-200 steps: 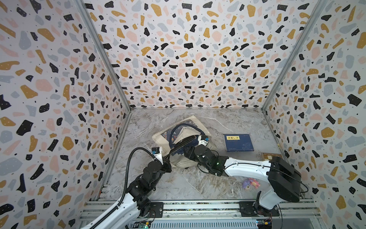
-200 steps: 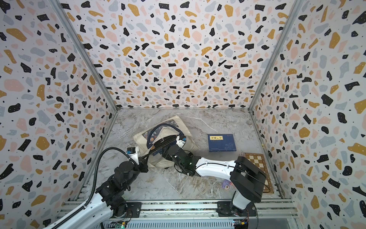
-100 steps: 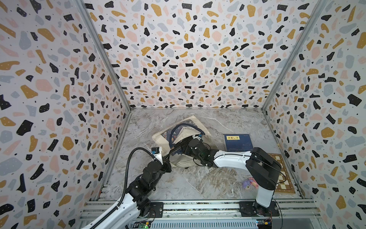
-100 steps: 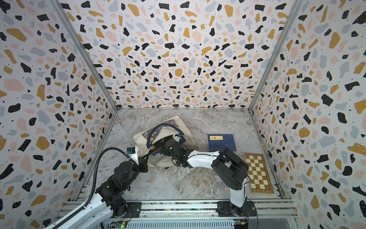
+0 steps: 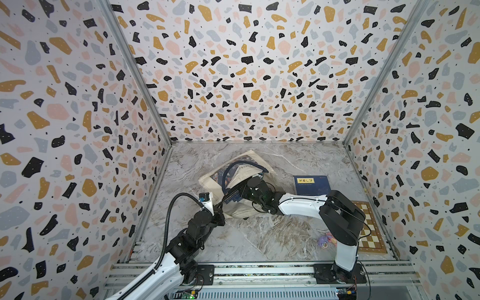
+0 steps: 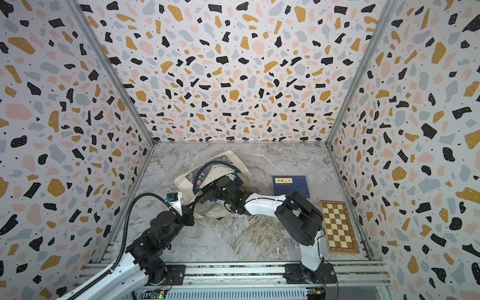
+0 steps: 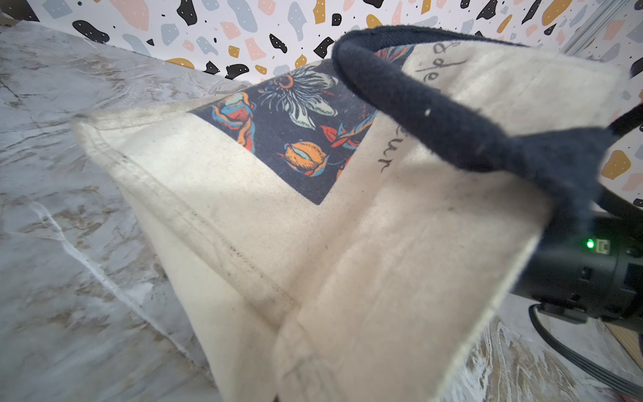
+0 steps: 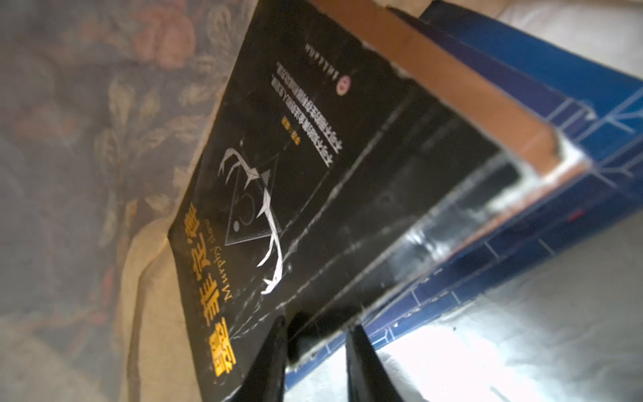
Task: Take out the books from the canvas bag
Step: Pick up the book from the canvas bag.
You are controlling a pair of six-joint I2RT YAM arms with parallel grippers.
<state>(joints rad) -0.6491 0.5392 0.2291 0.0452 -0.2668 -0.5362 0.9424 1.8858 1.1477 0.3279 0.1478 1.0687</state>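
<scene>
The cream canvas bag [image 5: 241, 168] lies on the marble floor, and its navy handle [image 7: 400, 101] arches over the printed picture. My left gripper [image 5: 220, 207] is shut on the rim of the bag's mouth and holds it up; canvas [image 7: 313, 261] hides its jaws in the left wrist view. My right gripper [image 8: 316, 322] is inside the bag. Its fingers [image 8: 275, 351] are closing on the edge of a black book [image 8: 295, 156] with yellow lettering and an orange panel. A blue book [image 8: 556, 195] lies against it. Another navy book [image 5: 310, 185] rests flat on the floor to the right of the bag.
A brown-and-cream checkered board [image 6: 337, 228] lies by the right wall, partly behind my right arm's elbow [image 5: 340, 215]. A small purple toy [image 5: 326, 240] sits near that arm's base. Patterned walls close in three sides, and a metal rail [image 5: 259, 270] runs along the front.
My right arm has pushed deeper into the bag's mouth, its elbow swinging left, and its jaws have narrowed onto the black book. The left arm has held still.
</scene>
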